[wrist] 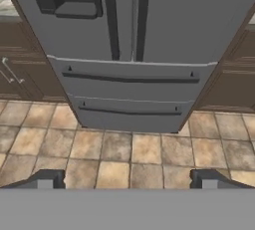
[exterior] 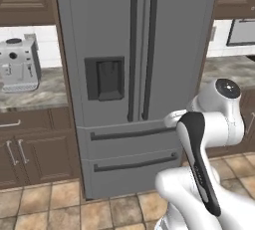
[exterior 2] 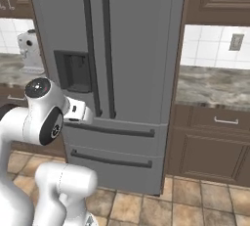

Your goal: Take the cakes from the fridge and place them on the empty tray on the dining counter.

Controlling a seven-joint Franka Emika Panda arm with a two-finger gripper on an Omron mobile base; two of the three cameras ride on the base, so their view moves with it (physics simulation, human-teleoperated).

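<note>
Dark-tipped gripper — jaws wide apart, empty — well short of the closed fridge.

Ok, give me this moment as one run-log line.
phase: approach | fridge: doors and drawers shut | gripper: open, empty, apart from fridge | cakes: unseen

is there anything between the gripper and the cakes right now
Yes. Both doors of the fridge are closed, so the cakes stay hidden behind them. The gripper hangs open over the floor tiles, short of the fridge and holding nothing. A door has to be opened first.
</note>
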